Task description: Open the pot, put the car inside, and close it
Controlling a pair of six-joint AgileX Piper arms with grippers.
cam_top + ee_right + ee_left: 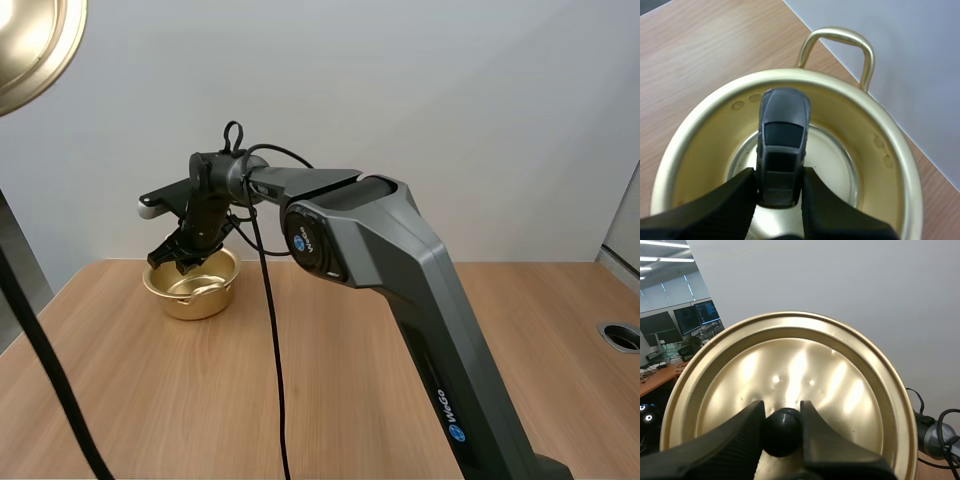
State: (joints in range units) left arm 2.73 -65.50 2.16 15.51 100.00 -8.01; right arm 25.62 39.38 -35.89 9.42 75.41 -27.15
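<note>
Car (782,132) in right jaws over open pot (871,131); lid (840,380) in left jaws.

From the right wrist, the back end of the car (782,130) is hidden between the fingers of my right gripper (779,176), and the near rim of the pot (875,132) is cut by the picture's edge. From the left wrist, my left gripper (782,412) covers the sides of the black knob (782,437) and the near part of the lid (805,355). In the high view the lid is cut by the corner, and what the right gripper holds over the pot is too small to tell
</note>
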